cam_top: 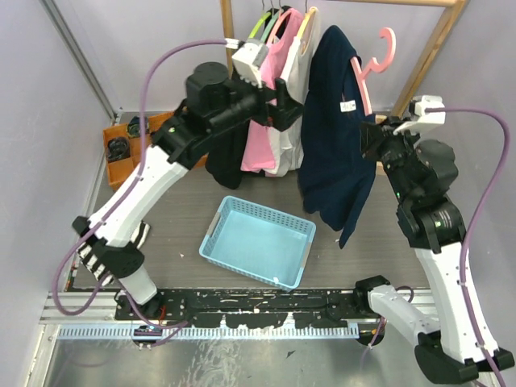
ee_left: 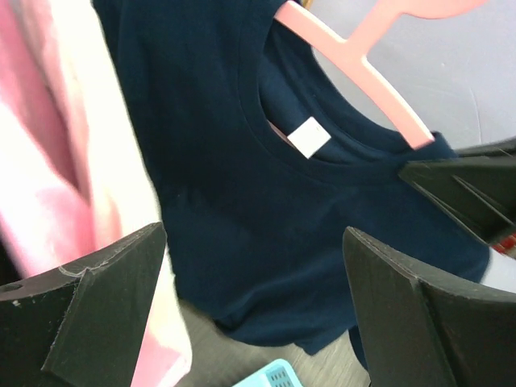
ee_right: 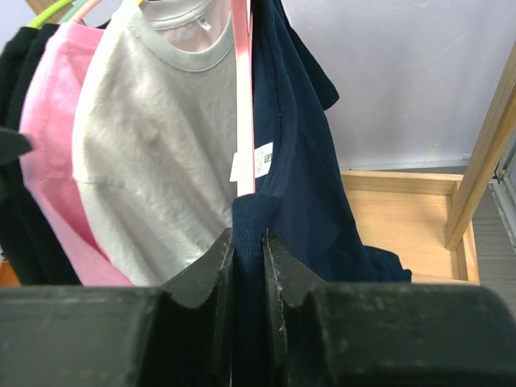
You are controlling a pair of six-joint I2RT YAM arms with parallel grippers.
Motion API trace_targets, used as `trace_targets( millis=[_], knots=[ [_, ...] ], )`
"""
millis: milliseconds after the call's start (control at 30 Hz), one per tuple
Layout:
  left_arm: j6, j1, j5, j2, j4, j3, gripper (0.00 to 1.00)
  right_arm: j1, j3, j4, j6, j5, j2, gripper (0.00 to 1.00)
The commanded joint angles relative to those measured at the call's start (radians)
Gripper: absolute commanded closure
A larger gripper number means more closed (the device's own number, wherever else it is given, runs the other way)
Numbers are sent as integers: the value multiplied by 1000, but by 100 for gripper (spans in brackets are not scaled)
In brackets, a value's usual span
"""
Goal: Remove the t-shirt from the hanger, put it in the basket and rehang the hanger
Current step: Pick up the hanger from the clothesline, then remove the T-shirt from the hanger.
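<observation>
Subject: navy t-shirt (cam_top: 330, 145), off the rack and held up by the right gripper, beside a row of other shirts (ee_right: 161, 145).
Hanger: pink hanger (ee_left: 355, 60), tilted. Both arms still run under the collar into the shirt. Judged not yet freed.
Right gripper: the right gripper (ee_right: 247, 235) has its jaws drawn nearly together on a fold of navy cloth at the collar or shoulder edge. The hanger arm runs down to just above the pinch (whether the plastic is also caught, I cannot tell).
Left gripper: the left gripper (ee_left: 254, 232) has its jaws spread wide and grips nothing. It faces the chest of the t-shirt, below the white label (ee_left: 309, 135).
Handling: soft, light and limp. The cloth will drape and stretch rather than resist, and it will likely snag where the collar rides the hanger arm. It looks neither fragile nor slippery.
Hold points: the collar rim or shoulder seam, where the fabric is doubled and a pinch should hold. The hanger is stiff, so steadying it by stem or hook would let the cloth slide off.
Basket: a pale blue basket (cam_top: 270, 212) sits on the table below the rack, with nothing in it.
Bin: an orange bin (cam_top: 113, 169) at far left holds dark items, too small to identify.
</observation>
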Motion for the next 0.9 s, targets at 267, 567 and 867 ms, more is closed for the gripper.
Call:
trace_targets(
  millis=[267,567,867],
  knots=[
    [123,-125,-121,247,137,226,2,-3,-86,97,67,-56,-193,99],
    [201,-174,-171,328,286,282,0,-3,-100,39,73,-65,-267,99],
    [245,-203,-210,407,347,332,7,-3,-99,-13,85,-88,-322,99]
  ],
)
